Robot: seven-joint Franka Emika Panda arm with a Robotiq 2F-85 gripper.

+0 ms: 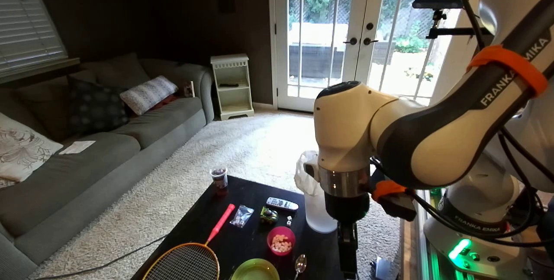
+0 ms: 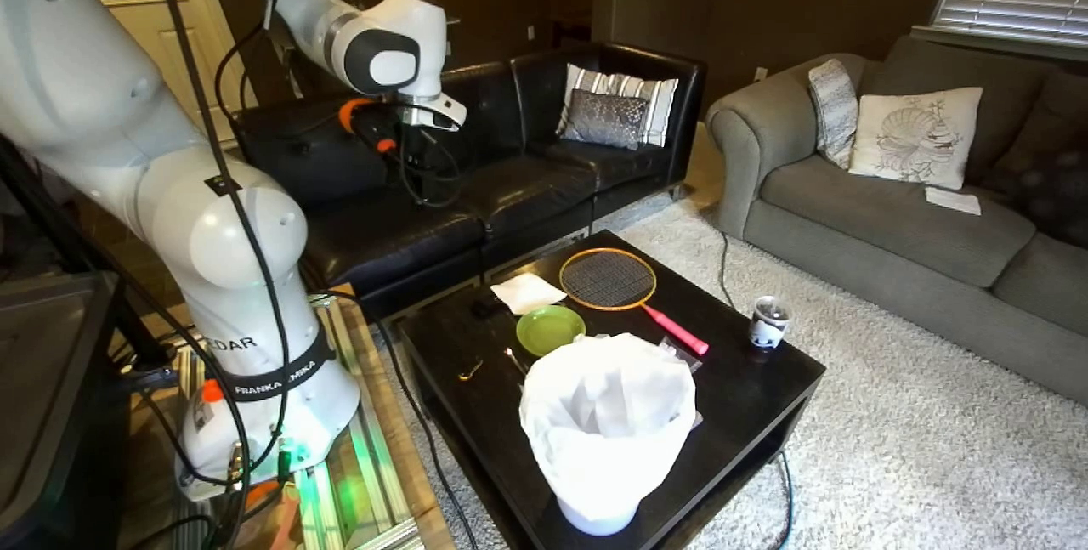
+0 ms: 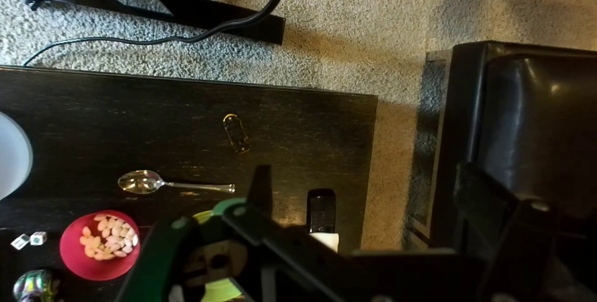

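Black, spread and empty, your tool point(image 3: 364, 171) hangs above the desk point(image 3: 303, 129); a misjudged descent could clip its edge or metal spoon point(image 3: 161, 183).

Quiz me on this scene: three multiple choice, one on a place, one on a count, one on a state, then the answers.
1. Where is the spoon?
A) On the black coffee table, beside the pink bowl
B) Inside the pink bowl
C) On the carpet

2. How many dice does the wrist view show?
A) One
B) Four
C) Two

3. How does the gripper stand?
A) Shut on the spoon
B) Open and empty
C) Shut and empty

1 A: it lies on the table, apart from the bowl.
2 C: two small white ones lie near the bowl.
3 B: its fingers stand wide apart with nothing gripped.
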